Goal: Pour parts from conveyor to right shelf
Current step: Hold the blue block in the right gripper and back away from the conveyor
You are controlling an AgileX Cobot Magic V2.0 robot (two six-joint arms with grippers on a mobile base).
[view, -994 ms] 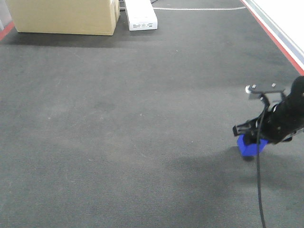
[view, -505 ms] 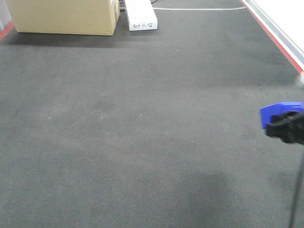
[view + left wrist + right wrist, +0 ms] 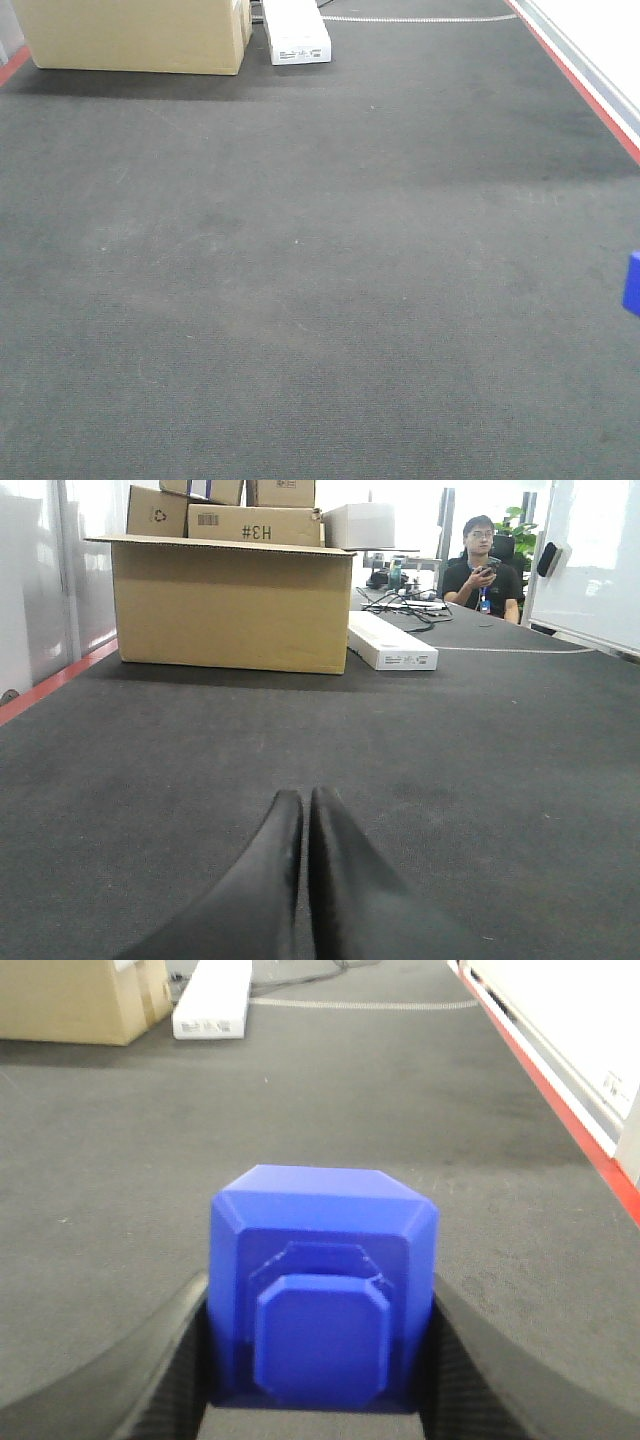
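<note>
The bright-blue part (image 3: 322, 1300), a chunky block with a raised knob facing the camera, fills the right wrist view. My right gripper (image 3: 320, 1290) is shut on it, one dark finger against each side. It hangs above the dark grey conveyor (image 3: 300, 1090). In the front view only a blue sliver of the part (image 3: 633, 283) shows at the right edge over the conveyor (image 3: 300, 250). My left gripper (image 3: 305, 802) is shut on nothing, well above the conveyor (image 3: 480, 780). The right shelf is out of view.
A large cardboard box (image 3: 135, 35) and a flat white box (image 3: 297, 32) sit at the belt's far end. A red strip (image 3: 590, 90) runs along the right edge. A seated person (image 3: 482, 565) is beyond the far end.
My right gripper has lifted the blue part off the belt and carried it rightward, so that the arm is gone from the front view and only a blue sliver remains.
</note>
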